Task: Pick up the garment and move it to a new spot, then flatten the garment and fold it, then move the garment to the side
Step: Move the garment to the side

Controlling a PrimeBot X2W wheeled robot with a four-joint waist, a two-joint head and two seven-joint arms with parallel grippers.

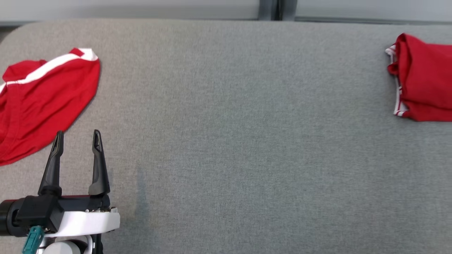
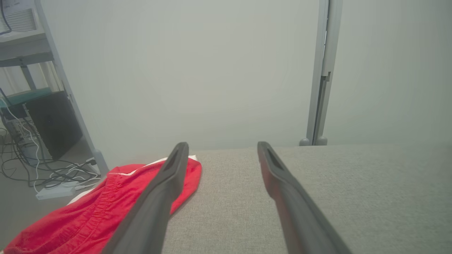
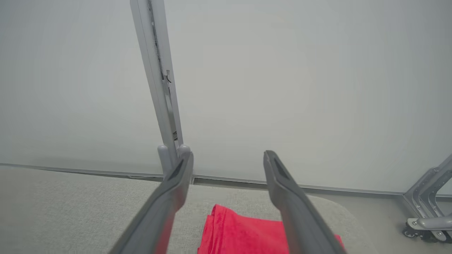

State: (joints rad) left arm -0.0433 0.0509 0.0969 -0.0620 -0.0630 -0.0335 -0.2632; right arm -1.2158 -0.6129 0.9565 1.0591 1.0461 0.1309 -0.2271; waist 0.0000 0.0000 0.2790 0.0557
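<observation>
A folded red garment with white trim (image 1: pixel 423 77) lies at the far right of the grey padded table (image 1: pixel 240 123). In the right wrist view my right gripper (image 3: pixel 229 154) hangs open well above the table, on the near side of this folded garment (image 3: pixel 243 233), holding nothing. Red shorts with a white stripe (image 1: pixel 42 95) lie spread loosely at the table's left edge. My left gripper (image 1: pixel 77 133) stands open and empty at the lower left, with its fingertips just right of the shorts' near edge. In the left wrist view the left gripper (image 2: pixel 222 144) has its left finger over the shorts (image 2: pixel 91 218).
A pale wall with a grey upright post (image 1: pixel 277 10) runs behind the table. Left of the table, a dark computer case (image 2: pixel 53 123) and loose cables sit on the floor. A wheeled metal frame foot (image 3: pixel 427 222) stands off the table's right end.
</observation>
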